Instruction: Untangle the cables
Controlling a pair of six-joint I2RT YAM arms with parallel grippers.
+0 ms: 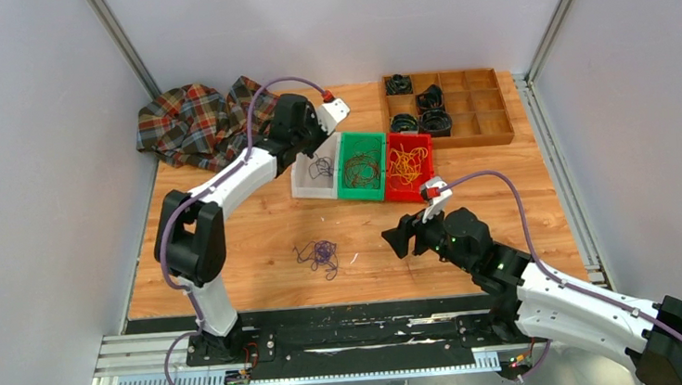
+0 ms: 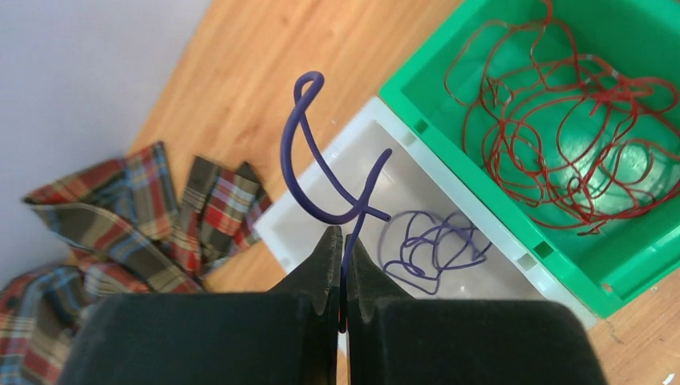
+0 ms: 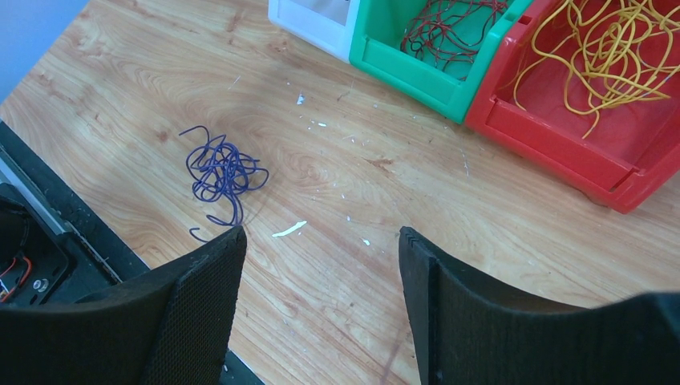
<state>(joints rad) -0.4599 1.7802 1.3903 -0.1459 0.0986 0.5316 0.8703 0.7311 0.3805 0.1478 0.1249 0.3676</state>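
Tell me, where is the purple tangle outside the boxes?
In the top view, the purple tangle lies on the table near the front edge, left of the open right claw.

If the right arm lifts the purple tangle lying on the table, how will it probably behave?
Probably light: the purple tangle is only thin wire. Likely springy, not limp: the held purple piece holds its curl unsupported.

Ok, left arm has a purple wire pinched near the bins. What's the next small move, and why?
Probably open the left gripper to drop the purple wire into the white bin: it is shut on that wire, apparently above the bin, which already holds a purple coil.
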